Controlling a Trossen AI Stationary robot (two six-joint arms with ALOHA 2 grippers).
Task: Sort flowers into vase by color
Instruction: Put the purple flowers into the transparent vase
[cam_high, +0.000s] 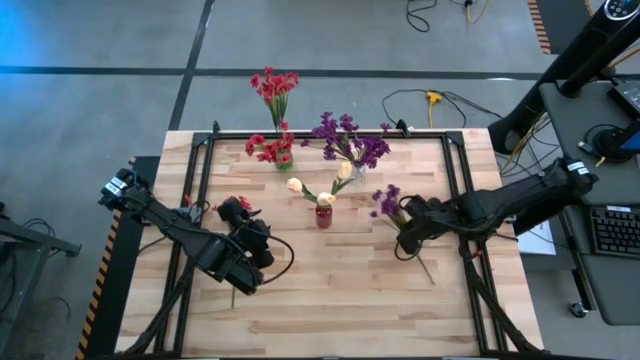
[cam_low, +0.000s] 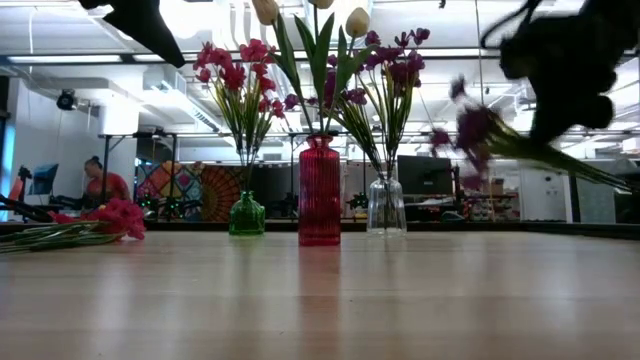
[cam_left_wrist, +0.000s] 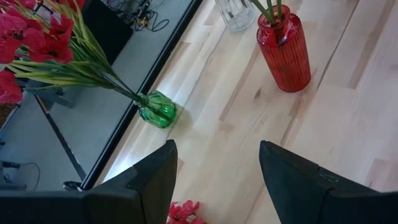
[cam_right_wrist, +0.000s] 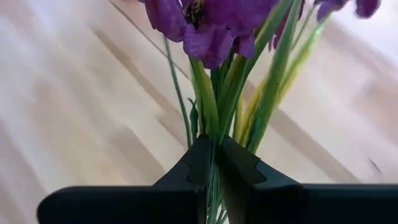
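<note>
A green vase (cam_high: 285, 160) holds red flowers, a red vase (cam_high: 324, 214) holds cream-yellow ones, and a clear vase (cam_high: 357, 172) holds purple ones. All three stand mid-table toward the far edge. My right gripper (cam_high: 407, 238) is shut on a purple sprig (cam_high: 388, 203), right of the vases. A red sprig (cam_low: 105, 218) lies flat on the table at the left. My left gripper (cam_left_wrist: 214, 180) is open above it, with the red blossoms (cam_left_wrist: 183, 211) showing low between its fingers. That gripper also shows in the high view (cam_high: 238, 215). My right gripper pinches the purple sprig's bundle of green stems (cam_right_wrist: 214, 134) between its two fingers, a short way below the blossoms, with the fingers lying across the stems. The sprig (cam_low: 480, 130) is lifted clear of the table and tilted, with its stem end (cam_high: 430, 275) slanting down toward the near right.
A black frame rail (cam_high: 330, 133) runs along the table's far edge behind the vases. Bare wood (cam_high: 330, 310) fills the near half of the table. A person (cam_low: 100, 180) sits far off in the room behind.
</note>
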